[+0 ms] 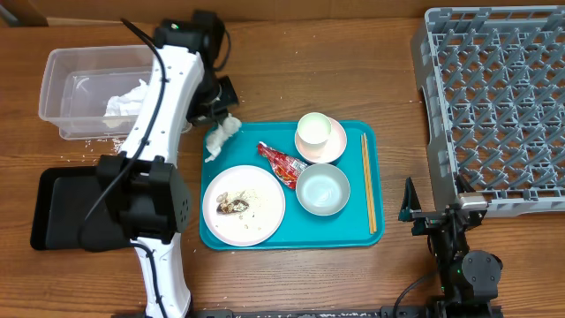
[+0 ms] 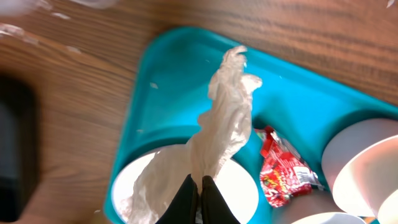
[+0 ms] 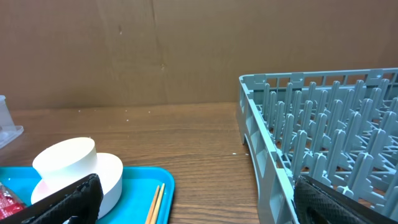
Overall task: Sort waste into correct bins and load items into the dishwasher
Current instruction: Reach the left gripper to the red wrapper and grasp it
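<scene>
The left fingers are clenched on one end of the crumpled white tissue, which stretches away from their tips over the teal tray. The right fingers are spread wide, holding nothing.

We are seeing bare bench lying open between the teal tray and the grey rack. The left arm is blocking the strip between that tray and the clear tub, a tissue dangling over the tray's back-left corner.
</scene>
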Controlling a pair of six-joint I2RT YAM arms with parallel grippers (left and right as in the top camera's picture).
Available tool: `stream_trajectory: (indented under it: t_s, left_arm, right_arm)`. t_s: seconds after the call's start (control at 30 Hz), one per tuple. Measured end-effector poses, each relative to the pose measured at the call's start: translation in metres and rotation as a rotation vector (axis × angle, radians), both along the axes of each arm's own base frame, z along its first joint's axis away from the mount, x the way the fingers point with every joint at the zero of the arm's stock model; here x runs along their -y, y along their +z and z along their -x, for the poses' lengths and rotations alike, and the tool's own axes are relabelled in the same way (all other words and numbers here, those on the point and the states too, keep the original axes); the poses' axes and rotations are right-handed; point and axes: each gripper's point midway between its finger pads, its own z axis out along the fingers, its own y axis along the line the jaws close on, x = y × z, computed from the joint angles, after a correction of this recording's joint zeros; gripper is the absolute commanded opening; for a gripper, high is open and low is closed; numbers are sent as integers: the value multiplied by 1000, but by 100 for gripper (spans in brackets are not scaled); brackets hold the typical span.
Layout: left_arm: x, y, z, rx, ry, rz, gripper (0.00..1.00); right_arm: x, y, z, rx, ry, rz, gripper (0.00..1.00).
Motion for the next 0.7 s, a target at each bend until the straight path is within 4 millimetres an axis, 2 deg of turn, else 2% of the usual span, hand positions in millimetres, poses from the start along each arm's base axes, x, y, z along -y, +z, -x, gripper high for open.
stream_trajectory:
  t_s: [0.2, 0.3, 0.43, 0.6, 0.67, 0.7]
  left_arm:
    - [-22, 39, -25, 142, 7, -63, 4]
    - [-45, 63, -40, 236, 50, -107, 4]
    - [-96, 95, -56, 352, 175, -155, 4]
    - [-163, 106, -60, 409, 334, -202, 5]
    - [-185, 107, -56, 409, 389, -219, 60]
    - [-194, 107, -54, 409, 407, -226, 95]
  right_arm:
    - [0, 0, 0, 0, 0, 0, 100]
    - [0, 0, 0, 0, 0, 0, 100]
    - [0, 0, 0, 0, 0, 0, 100]
    - [0, 0, 0, 0, 0, 0, 100]
    - [0, 0, 0, 0, 0, 0, 100]
    - [0, 0, 0, 0, 0, 0, 100]
